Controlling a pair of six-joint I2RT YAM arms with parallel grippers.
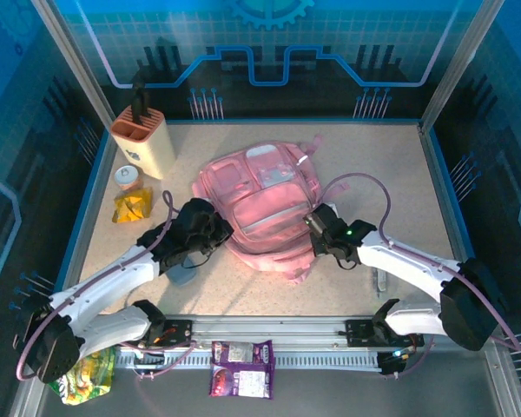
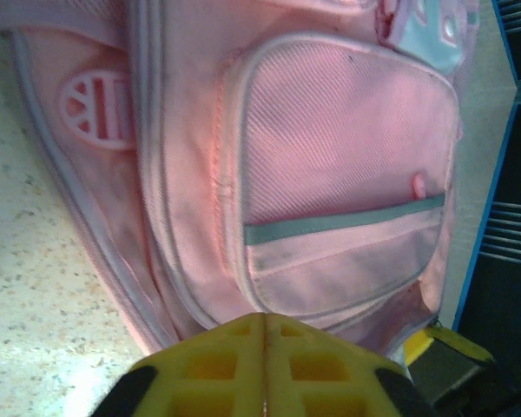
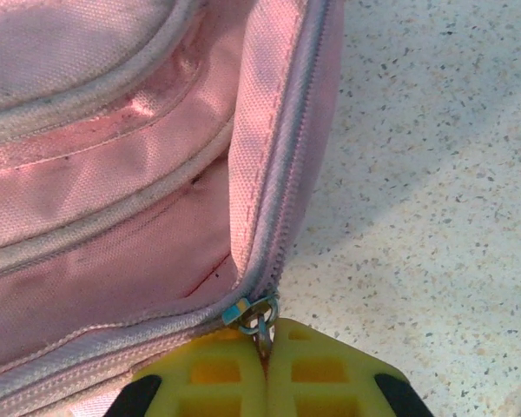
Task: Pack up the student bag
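right hand [image 3: 265, 349] pinches zipper pull [image 3: 259, 318] of student bag [image 3: 113, 174].

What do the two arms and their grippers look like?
The left arm and right arm have white links, black joints and wrists, and a mauve cable each. A green light glows on the right wrist. The gripper fingers are yellow, with a waffle-like grid.

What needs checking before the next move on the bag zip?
1. Right end effector shut on zipper pull: ok.
2. Zip parted, lining showing: not ok, zip looks closed.
3. Opening wide enough to load: not ok.
4. Left end effector pinning the student bag: cannot tell; fingers together, nothing seen between them.
5. Student bag lying on the table: ok.
6. Purple packet packed: not ok, lies outside the bag.
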